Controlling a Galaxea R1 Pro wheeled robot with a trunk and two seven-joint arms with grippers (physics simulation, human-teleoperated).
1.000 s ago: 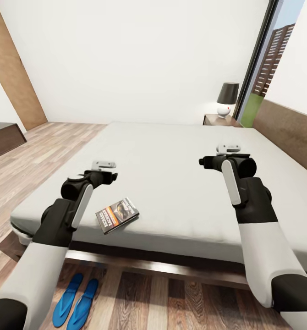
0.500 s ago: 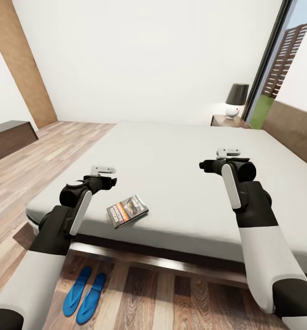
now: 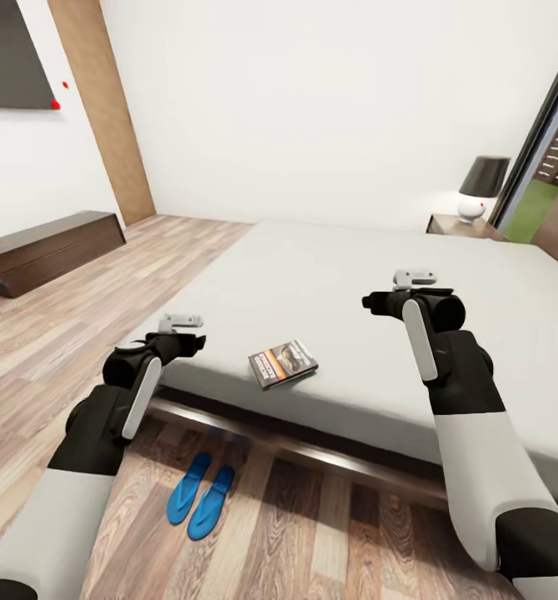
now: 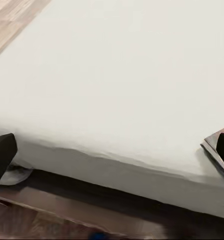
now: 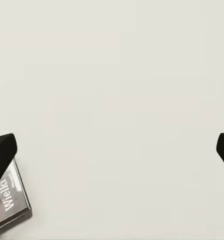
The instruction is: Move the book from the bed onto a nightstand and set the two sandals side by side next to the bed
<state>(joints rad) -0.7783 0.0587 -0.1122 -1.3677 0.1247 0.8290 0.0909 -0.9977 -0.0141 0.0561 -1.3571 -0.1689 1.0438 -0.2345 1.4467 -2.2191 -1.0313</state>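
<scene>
Head view shows the small thin paperback book with its dark cover and orange band [image 3: 283,363] lying flat on the large pale-grey mattress bed [image 3: 354,283], close to the near edge, so that part of the task is not yet done. A low dark-brown wooden nightstand [image 3: 462,225], carrying a black-shaded lamp [image 3: 481,187], stands at the far corner of the bed, well apart from the book. The pair of bright blue flip-flop sandals [image 3: 200,498] lies side by side on the wood-plank floor just beside the bed frame, which looks already as the task asks.

The left end effector [image 3: 183,321] hovers over the bed's near corner, the book off to its right. The right end effector [image 3: 416,277] hangs above bare mattress, the book nearer the robot and to its left. In both wrist views the dark fingertips [image 5: 2,150] stand far apart, both end effectors wide and holding nothing.
</scene>
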